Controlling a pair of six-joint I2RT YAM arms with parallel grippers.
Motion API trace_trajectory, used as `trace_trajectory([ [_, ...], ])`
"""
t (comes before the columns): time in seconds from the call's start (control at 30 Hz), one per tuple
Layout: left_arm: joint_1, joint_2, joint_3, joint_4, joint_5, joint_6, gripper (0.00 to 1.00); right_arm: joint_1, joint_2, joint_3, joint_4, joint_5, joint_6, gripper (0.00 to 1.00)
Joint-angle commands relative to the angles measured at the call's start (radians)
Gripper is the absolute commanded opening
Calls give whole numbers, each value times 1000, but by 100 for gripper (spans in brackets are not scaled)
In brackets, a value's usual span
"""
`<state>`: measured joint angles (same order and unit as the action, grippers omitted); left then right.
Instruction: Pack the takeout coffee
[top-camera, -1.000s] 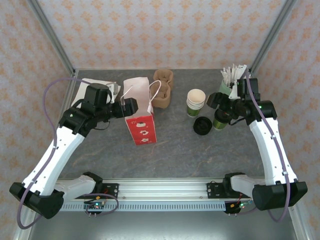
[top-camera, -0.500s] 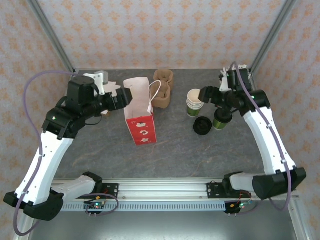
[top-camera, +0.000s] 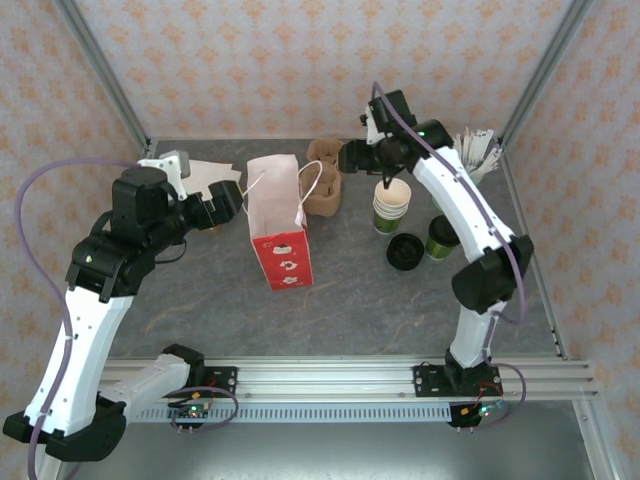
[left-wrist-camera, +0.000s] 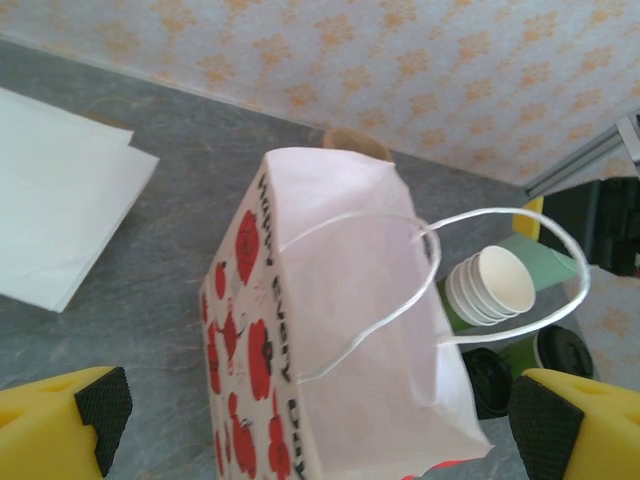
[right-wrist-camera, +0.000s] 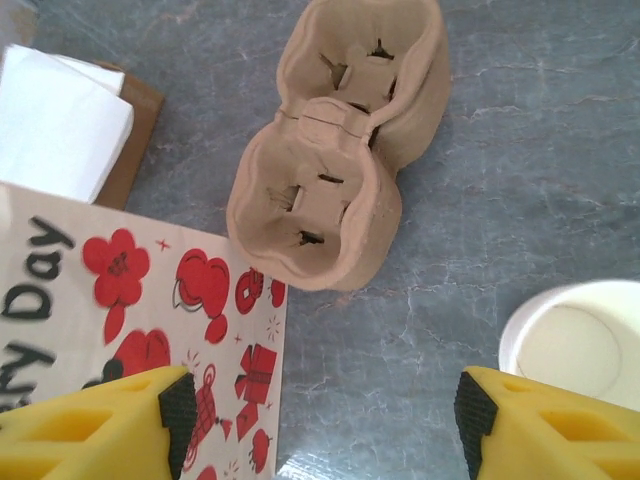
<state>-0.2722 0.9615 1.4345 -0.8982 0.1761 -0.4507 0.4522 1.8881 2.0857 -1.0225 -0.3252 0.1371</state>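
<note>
One takeout coffee cup (top-camera: 440, 237), dark green with a black lid, stands at the right. Beside it are a loose black lid (top-camera: 405, 250) and a stack of open green cups (top-camera: 392, 205), cream inside. The cup stack (left-wrist-camera: 490, 285) and the lidded cup (left-wrist-camera: 565, 350) also show beyond the bag in the left wrist view. My right gripper (top-camera: 348, 160) hovers open above the table (right-wrist-camera: 460, 200) between the brown carrier (right-wrist-camera: 335, 150) and the cup stack (right-wrist-camera: 575, 345), holding nothing. My left gripper (top-camera: 220, 200) is open, just left of the red-and-white paper bag (top-camera: 280, 215), whose open top (left-wrist-camera: 340, 330) lies below it.
White papers (top-camera: 195, 175) lie at the back left behind the bag. A pale mint cup of white sticks (top-camera: 475, 150) stands at the back right, by the frame post. The bag's white string handles (left-wrist-camera: 440, 250) arch over its mouth. The patterned walls close off three sides.
My right arm has left the lidded cup and swung left and back to the carrier, its jaws a little narrower. My left arm has drawn back to the left, off the bag's side.
</note>
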Motion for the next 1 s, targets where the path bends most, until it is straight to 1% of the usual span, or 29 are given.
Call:
trace_trajectory([
  [0.0, 8, -41, -28, -25, -82, 8, 100, 2, 87, 89, -50, 60, -7, 68],
  [0.3, 8, -44, -59, -42, -98, 20, 100, 5, 343, 296, -81, 69, -4, 61],
  [0.4, 8, -32, -59, -39, -95, 20, 100, 5, 405, 355, -91, 84, -9, 59],
  [0.63, 8, -11, -59, -35, -95, 29, 100, 6, 485, 406, -79, 79, -12, 49],
  [0.97, 8, 5, -59, -34, -94, 35, 100, 13, 539, 430, -63, 64, -18, 41],
])
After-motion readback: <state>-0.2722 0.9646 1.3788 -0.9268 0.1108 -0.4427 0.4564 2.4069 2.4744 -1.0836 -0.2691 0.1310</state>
